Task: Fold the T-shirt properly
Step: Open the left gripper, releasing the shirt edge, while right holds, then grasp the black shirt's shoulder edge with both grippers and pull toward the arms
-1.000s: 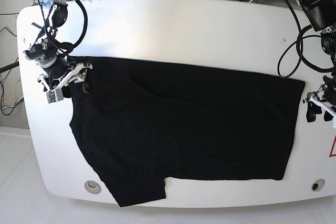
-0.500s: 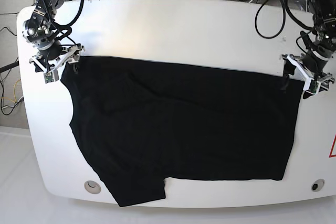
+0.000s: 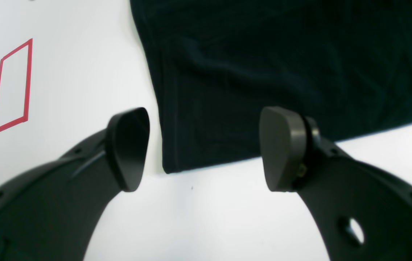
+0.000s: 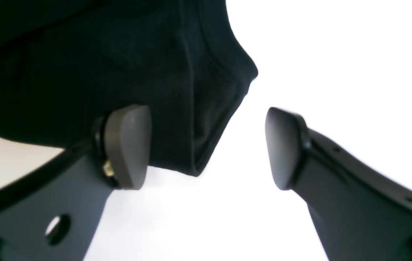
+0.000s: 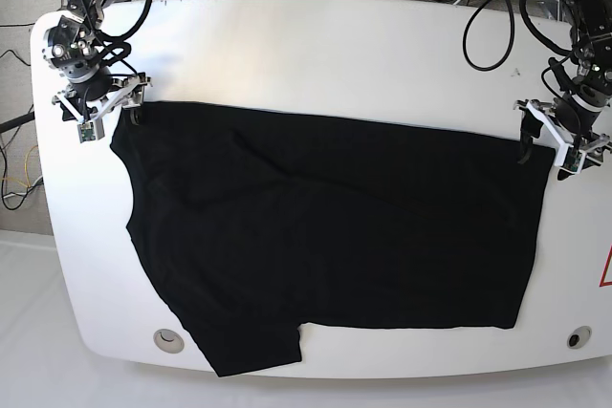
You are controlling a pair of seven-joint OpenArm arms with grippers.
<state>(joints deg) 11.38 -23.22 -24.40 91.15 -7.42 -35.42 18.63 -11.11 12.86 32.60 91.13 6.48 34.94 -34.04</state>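
The black T-shirt [image 5: 325, 236] lies spread across the white table [image 5: 316, 54], one sleeve at its near edge. At the far corners, the right gripper [image 5: 99, 107] and left gripper [image 5: 562, 140] hover with jaws wide, holding nothing, probably lined up to pinch those corners for a fold.
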